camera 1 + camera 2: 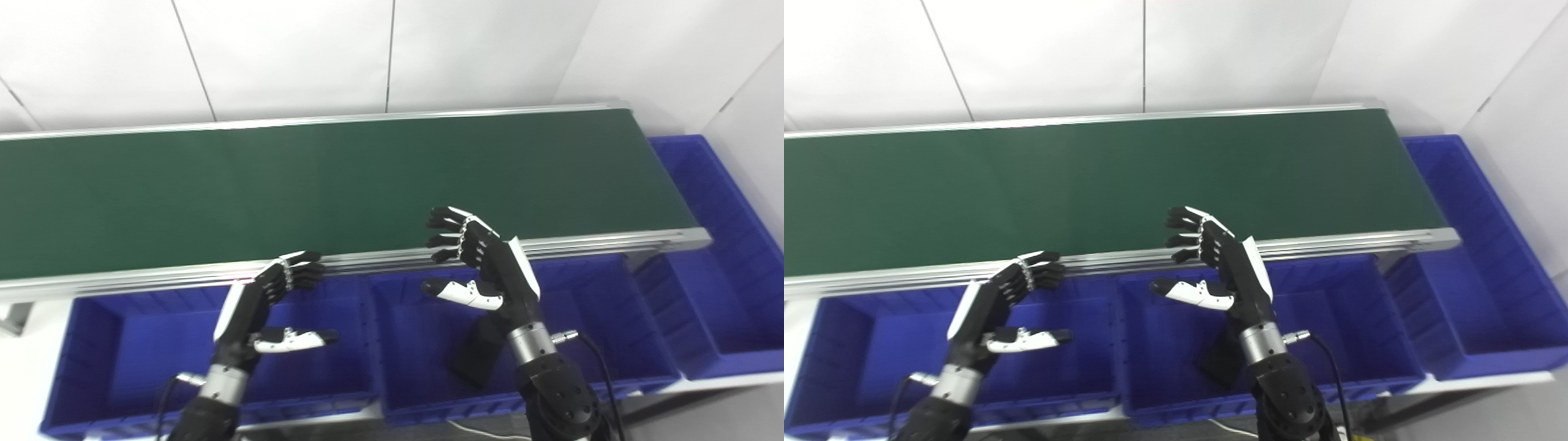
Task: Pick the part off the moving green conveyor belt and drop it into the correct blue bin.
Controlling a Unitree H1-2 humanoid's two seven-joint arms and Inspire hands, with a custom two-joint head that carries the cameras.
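The green conveyor belt [343, 184] runs across the view and carries no part that I can see. My right hand [484, 263] is open and empty, raised over the belt's near rail and the middle blue bin [588, 318]. A dark flat part [478, 358] lies in that middle bin, partly hidden by my right wrist. My left hand [269, 306] is open and empty above the left blue bin [135, 343], fingertips near the belt's rail.
A third blue bin [716, 257] stands at the belt's right end. The belt's aluminium rail [380, 260] runs between the belt and the bins. White wall panels stand behind and to the right.
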